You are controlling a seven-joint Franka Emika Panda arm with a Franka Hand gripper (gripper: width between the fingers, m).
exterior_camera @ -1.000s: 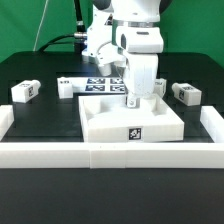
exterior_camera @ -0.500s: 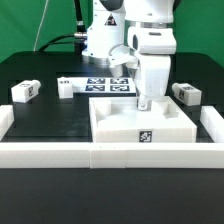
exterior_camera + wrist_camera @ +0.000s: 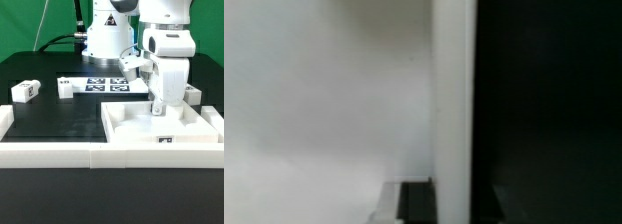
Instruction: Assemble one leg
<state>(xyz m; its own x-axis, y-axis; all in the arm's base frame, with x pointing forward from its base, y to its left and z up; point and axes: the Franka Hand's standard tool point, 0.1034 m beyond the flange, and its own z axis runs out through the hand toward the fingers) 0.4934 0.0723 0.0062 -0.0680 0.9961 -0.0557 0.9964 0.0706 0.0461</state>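
The task is barely begun, as far as I can judge: no leg is fitted to anything. One leg [image 3: 25,90] lies loose near the table's edge on the exterior view's left. A second leg [image 3: 68,85] lies just beside the marker board [image 3: 106,85] toward the far edge. A third leg [image 3: 190,93] sits near the edge on the exterior view's right, partly hidden behind the arm.

The gripper [image 3: 157,106] is on none of them. It reaches down into the panel [image 3: 190,128], which lies at the front corner on the exterior view's right, close against the front rail [image 3: 60,155]. The fingers are pinching the panel's wall. The wrist view shows the wall between the two fingers.

Picking up a leg, bringing it to the panel and seating it are all left to do.
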